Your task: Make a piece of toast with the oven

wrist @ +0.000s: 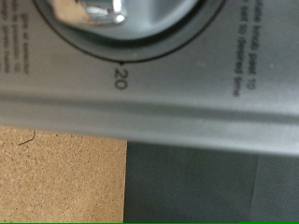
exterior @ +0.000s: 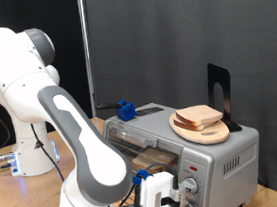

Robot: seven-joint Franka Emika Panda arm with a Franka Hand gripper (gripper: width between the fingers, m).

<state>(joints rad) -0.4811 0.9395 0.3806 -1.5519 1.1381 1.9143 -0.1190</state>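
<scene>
The silver toaster oven (exterior: 217, 155) stands on the wooden table at the exterior view's lower right. Its glass door (exterior: 132, 134) is shut. Two slices of toast (exterior: 198, 116) lie on a round wooden board (exterior: 210, 133) on top of the oven. My gripper (exterior: 172, 196) is low at the oven's front panel, right up against the knobs (exterior: 189, 187). The wrist view shows the panel very close: part of a shiny knob (wrist: 89, 9) and a dial (wrist: 121, 42) marked "20". My fingers do not show there.
A black upright stand (exterior: 220, 92) sits on the oven's top behind the board. A blue piece (exterior: 126, 110) sits by the door's far edge. The robot's base (exterior: 29, 156) is at the exterior view's left. Bare wooden table (wrist: 56, 177) lies below the oven.
</scene>
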